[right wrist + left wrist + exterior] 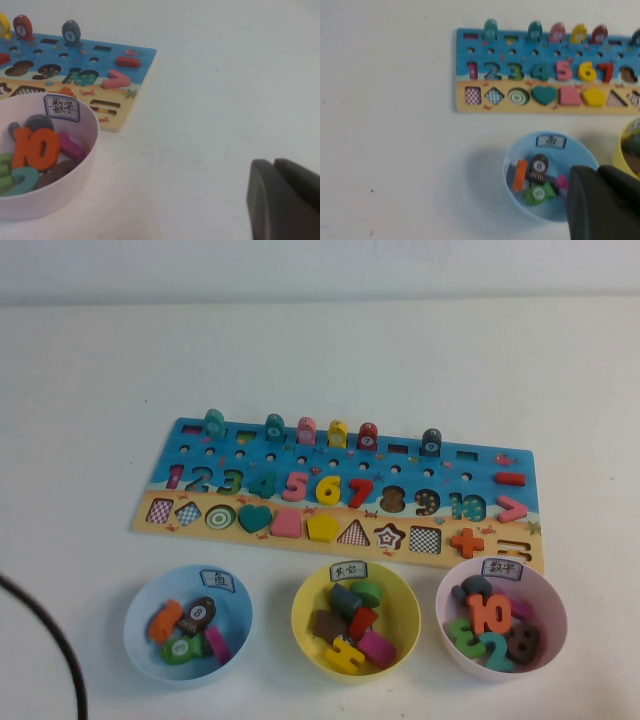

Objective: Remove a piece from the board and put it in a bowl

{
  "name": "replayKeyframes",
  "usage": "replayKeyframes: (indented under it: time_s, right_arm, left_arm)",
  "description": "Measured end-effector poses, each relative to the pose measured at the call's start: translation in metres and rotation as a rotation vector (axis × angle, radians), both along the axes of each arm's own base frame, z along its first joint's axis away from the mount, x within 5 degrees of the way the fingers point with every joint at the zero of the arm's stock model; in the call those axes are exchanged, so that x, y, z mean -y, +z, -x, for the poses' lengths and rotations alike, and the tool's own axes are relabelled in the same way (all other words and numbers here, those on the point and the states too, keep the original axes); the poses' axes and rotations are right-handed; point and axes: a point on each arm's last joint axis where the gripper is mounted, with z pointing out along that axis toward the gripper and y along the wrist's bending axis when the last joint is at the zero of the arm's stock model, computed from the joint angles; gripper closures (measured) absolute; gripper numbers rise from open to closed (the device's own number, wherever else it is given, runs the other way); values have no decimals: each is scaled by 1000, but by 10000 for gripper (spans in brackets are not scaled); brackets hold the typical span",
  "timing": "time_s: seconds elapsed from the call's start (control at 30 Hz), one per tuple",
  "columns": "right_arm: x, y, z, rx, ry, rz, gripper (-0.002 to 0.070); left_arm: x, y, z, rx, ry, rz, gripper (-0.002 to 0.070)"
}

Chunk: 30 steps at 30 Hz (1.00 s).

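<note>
The little teal fish piece stands at the board's far left corner, looks light, hard and smooth, best pinched by its flat sides; both the left gripper and the right gripper look pressed together, near the table's front edge.

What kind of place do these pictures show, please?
Probably a robot test bench, not a playroom: a plain white table holds only the board and three labelled sorting bowls, such as the light blue bowl. Left claw and right claw hang nearby.
</note>
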Motion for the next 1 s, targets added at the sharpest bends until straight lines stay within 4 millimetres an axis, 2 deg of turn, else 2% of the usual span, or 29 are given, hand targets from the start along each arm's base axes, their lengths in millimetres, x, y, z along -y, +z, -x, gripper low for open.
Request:
replayKeyframes:
  time_s: [0.1,0.2,0.27,0.43,0.8,0.9,1.0]
  right_arm:
    - [0,0,0,0,0,-1,694]
    - [0,0,0,0,0,-1,694]
    - [0,0,0,0,0,-1,694]
    - [0,0,0,0,0,-1,694]
    - [0,0,0,0,0,-1,694]
    - [0,0,0,0,0,-1,694]
    - [0,0,0,0,0,-1,694]
  left_arm:
    - [2,33,-22,-137,-65,-85,680]
    - [6,53,-56,-206,-108,-130,680]
    - [9,60,-81,-232,-134,-161,679]
    - [25,62,-129,-282,-186,-238,679]
    - [88,32,-224,-375,-274,-397,679]
    - [99,36,-250,-353,-243,-366,679]
    - [107,49,-271,-297,-209,-324,679]
